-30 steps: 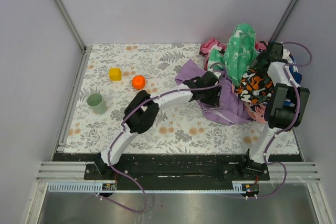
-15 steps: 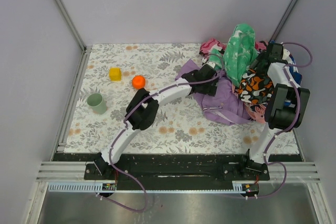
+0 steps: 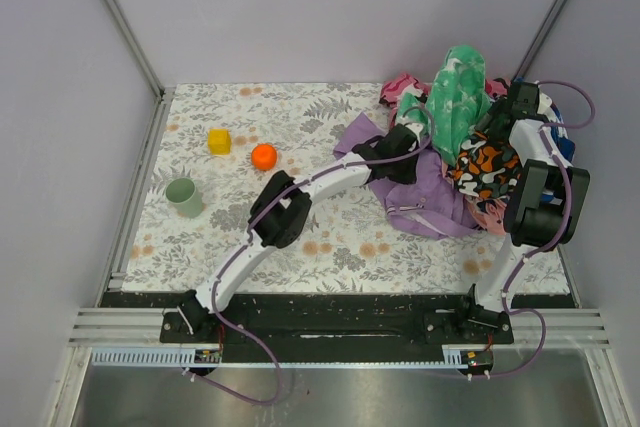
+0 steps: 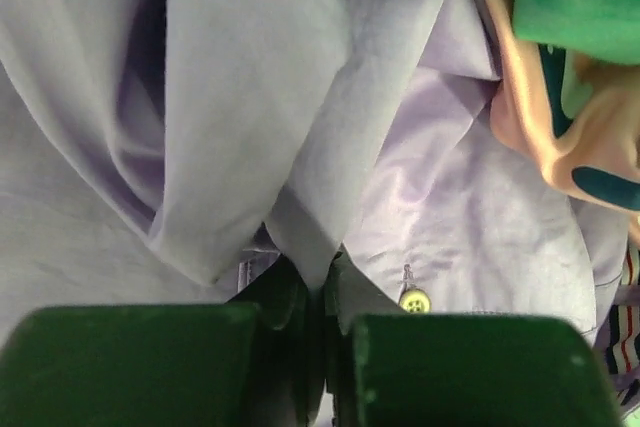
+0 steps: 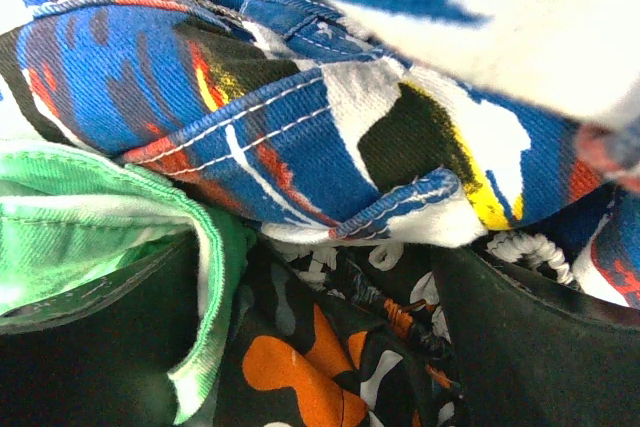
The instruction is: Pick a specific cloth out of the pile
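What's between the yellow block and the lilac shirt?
Only the orange ball lies between the yellow block and the lilac shirt, touching neither; the top view shows it.

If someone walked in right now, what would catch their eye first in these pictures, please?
Probably the green-and-white cloth standing tall above the pile of bright prints at the far right corner of the table. Next, the lilac shirt spread at the pile's left foot, with the jaws of the left gripper pinched shut on a fold of it.
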You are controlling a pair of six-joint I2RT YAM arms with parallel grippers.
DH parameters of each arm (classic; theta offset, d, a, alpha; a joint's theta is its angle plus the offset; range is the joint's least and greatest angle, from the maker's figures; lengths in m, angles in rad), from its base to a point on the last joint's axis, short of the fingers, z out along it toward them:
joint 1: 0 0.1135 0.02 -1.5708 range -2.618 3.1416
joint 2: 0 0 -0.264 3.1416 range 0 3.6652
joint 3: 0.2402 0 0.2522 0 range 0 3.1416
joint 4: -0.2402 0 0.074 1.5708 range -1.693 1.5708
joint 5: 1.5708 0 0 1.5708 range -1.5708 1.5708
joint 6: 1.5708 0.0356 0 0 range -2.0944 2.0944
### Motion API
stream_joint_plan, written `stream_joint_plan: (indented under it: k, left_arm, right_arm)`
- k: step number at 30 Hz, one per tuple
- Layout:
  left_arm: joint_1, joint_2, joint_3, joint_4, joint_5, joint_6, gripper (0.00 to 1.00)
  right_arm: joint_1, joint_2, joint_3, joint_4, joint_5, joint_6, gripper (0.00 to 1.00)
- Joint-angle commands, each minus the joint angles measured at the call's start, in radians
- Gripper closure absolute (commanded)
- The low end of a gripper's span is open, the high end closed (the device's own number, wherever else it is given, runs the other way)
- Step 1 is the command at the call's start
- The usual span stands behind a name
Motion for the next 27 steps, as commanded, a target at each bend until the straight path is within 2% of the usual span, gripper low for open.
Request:
stream_joint_plan:
  k: [1,5,7,10,12,17,21,27]
  left_arm:
    - [-0.008,-0.238,-0.060,-0.054,-0.044,0.076,1.00]
    - [0.002,-0.673,-0.348,-0.006,-0.243,0.184,1.00]
    - [0.015,-0.893,-0.421,-0.005,-0.326,0.236,1.00]
    - [0.020,-1.122,-0.431,-0.026,-0.488,0.326,1.00]
    - [0.019,-1.243,-0.394,-0.058,-0.544,0.365,1.00]
    - [0.020,-1.403,-0.300,-0.121,-0.569,0.417,1.00]
    - [0.020,-1.426,-0.204,-0.187,-0.543,0.417,1.00]
    - [0.019,-1.431,-0.199,-0.207,-0.527,0.399,1.00]
  right_arm:
    - [-0.011,0.034,-0.048,-0.183,-0.010,0.011,0.01]
    - [-0.015,0.067,-0.039,-0.189,-0.004,0.017,0.01]
    - [-0.018,0.097,-0.031,-0.195,-0.005,0.022,0.01]
    - [-0.024,0.123,-0.027,-0.204,-0.010,0.028,0.01]
    - [-0.027,0.133,-0.025,-0.204,-0.014,0.034,0.01]
    - [-0.030,0.134,-0.025,-0.204,-0.022,0.036,0.01]
    - [-0.031,0.123,-0.028,-0.203,-0.030,0.036,0.00]
    - [-0.031,0.042,-0.036,-0.206,-0.037,0.022,0.01]
